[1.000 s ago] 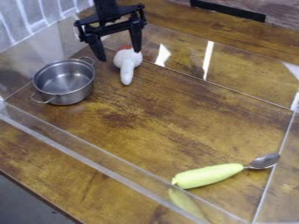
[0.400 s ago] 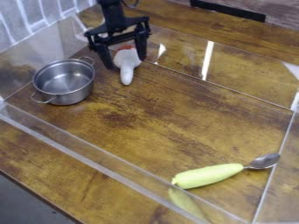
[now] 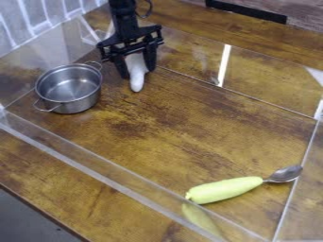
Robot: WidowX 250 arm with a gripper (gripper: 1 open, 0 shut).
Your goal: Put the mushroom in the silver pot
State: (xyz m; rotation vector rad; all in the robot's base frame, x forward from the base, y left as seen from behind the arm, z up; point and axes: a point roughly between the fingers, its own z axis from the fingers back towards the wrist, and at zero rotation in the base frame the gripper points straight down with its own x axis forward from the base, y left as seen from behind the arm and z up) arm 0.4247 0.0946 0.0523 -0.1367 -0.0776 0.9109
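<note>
The mushroom (image 3: 136,81) lies on its side on the wooden table, just right of the silver pot (image 3: 70,86). Its white stem points toward me, and its cap end is tucked under the black gripper (image 3: 132,64). The gripper points straight down over that cap end, low at the table, with one finger on each side. The jaws are narrowed around the mushroom but a gap still shows. The pot stands upright with nothing in it, at the left.
A metal spoon with a thick yellow-green handle (image 3: 225,189) lies near the front right. A low clear plastic wall (image 3: 113,180) runs around the work area. A white tiled wall shows at the back left.
The gripper has come down over the mushroom's cap end. Its fingers have drawn closer together. The mushroom and pot have not moved.
</note>
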